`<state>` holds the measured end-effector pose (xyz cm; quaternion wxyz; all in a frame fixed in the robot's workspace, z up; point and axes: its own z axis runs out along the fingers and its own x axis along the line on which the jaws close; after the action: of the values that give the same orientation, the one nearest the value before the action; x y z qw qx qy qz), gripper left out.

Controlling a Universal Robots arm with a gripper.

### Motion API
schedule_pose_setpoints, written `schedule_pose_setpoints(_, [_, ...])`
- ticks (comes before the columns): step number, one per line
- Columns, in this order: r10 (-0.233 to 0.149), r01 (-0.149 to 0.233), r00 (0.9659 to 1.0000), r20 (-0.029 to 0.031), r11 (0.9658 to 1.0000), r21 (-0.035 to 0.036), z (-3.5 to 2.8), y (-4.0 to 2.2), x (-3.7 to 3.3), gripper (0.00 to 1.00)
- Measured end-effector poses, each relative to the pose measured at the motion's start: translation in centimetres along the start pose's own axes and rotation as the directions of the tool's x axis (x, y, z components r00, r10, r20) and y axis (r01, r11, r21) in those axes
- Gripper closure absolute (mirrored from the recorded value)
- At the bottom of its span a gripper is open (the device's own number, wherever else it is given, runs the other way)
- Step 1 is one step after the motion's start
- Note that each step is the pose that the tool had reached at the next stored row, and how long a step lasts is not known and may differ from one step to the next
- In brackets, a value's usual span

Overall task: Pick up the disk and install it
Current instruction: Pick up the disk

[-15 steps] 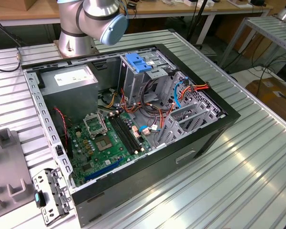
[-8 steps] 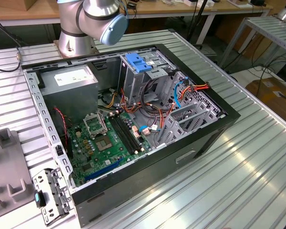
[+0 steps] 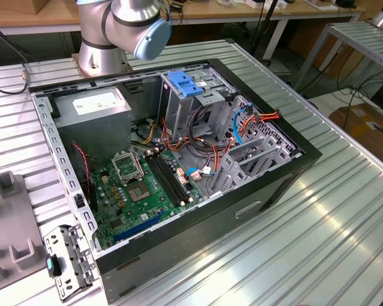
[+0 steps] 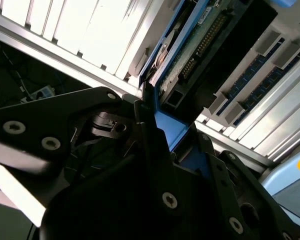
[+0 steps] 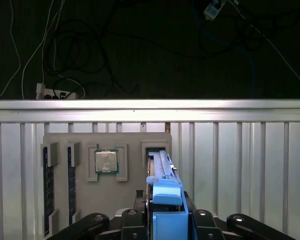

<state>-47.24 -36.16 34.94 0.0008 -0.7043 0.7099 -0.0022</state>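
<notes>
First wrist view, nearest the lens: the gripper [image 5: 166, 216] was pressed together on the disk [image 5: 165, 197], one black finger [image 5: 132, 220] on each side of its bright blue carrier frame, so that the drive stood on edge between them. In the second wrist view the gripper [image 4: 169, 131] pinched that same blue frame, and the disk [image 4: 200, 45] reached out beyond the fingertips with its green circuit board and a row of connector pins showing; no writing on it could be read. Just past the disk lay a grey tray [image 5: 105, 205] holding a square processor chip [image 5: 106, 161] and upright memory modules [image 5: 48, 187], the chip's marking too small to make out. The disk's far end pointed at a dark recess [image 5: 154, 150] in the tray; whether it touched there I cannot tell. The tray sat on a ribbed metal table [image 5: 240, 165], with a power strip [image 5: 55, 92] on the dark floor beyond. In the exterior view an open computer case [image 3: 242, 210] lay on the table, showing its green motherboard [image 3: 140, 191], a ribbed blue clip [image 3: 185, 84] atop a grey cage [image 3: 179, 115], and a white label [image 3: 99, 102] with illegible print; the arm [image 3: 127, 25] rose behind it.
</notes>
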Motion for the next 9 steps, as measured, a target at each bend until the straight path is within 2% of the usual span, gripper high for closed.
schedule_pose_setpoints(9, [0.000, 0.000, 1.0000, 0.0000, 1.0000, 0.0000, -0.93, 0.00, 0.00, 0.63])
